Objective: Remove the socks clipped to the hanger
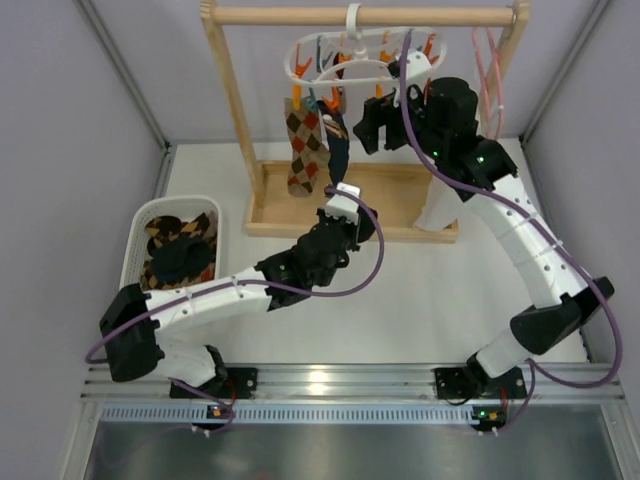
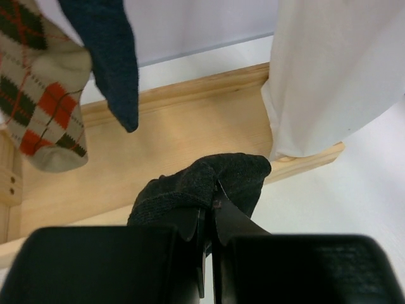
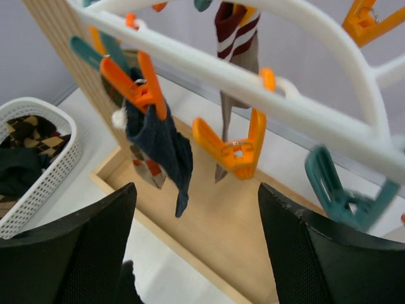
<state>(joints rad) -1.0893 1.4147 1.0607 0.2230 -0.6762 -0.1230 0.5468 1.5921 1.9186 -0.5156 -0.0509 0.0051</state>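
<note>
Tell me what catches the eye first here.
The left end effector, over the rack's wooden base, is shut on a dark sock. Above it, an argyle sock and a navy sock hang clipped to the white hanger, where the right end effector gapes open by an orange clothespin.

Wooden rail rack [image 1: 360,16] stands at the back of the white table [image 1: 430,300], with its flat wooden base [image 1: 390,190] on the tabletop. Pink wire hanger [image 1: 490,70] at the rail's right end; white garment [image 2: 335,69] reaches down to the base's right end. White perforated basket [image 1: 135,235] sits just left of the base, not touching it.
</note>
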